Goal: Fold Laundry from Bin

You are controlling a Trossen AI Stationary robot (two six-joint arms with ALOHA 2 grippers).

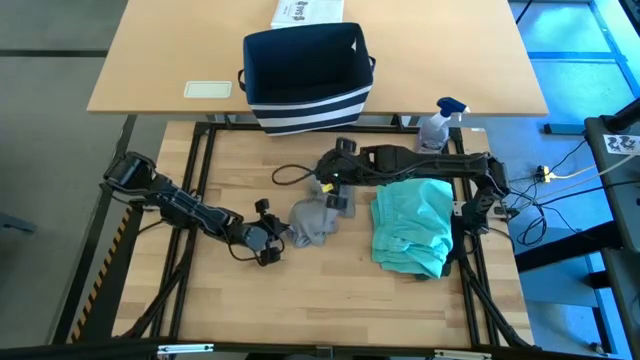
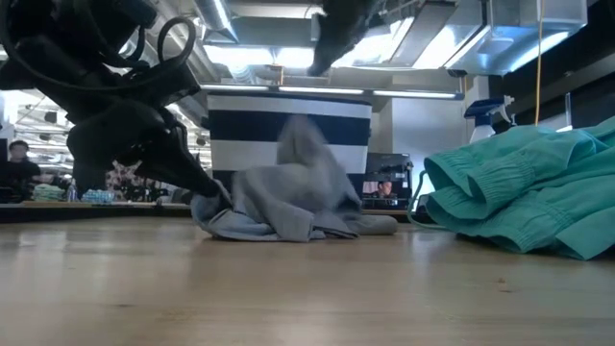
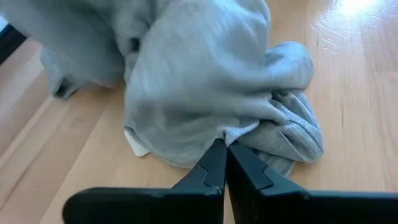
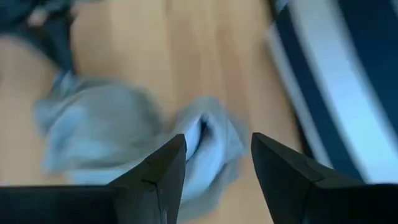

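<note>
The grey T-shirt (image 1: 315, 220) lies crumpled in a loose heap near the middle of the bench (image 1: 250, 300), with the teal piece (image 1: 412, 225) bundled just to its right and the bin (image 1: 305, 75) standing on the far table beyond. The left claw (image 3: 225, 163) is low at the heap's left edge, its fingers pressed fully together on a fold of the grey cloth. The right claw (image 4: 217, 163) hovers above the heap's far side, its fingers apart and holding nothing. The shirt looks light, limp and thin; it will likely sag and trail when lifted, not keep any shape. A hem, shoulder or corner seems the better hold, since a pinch in the middle would only bunch it further.
</note>
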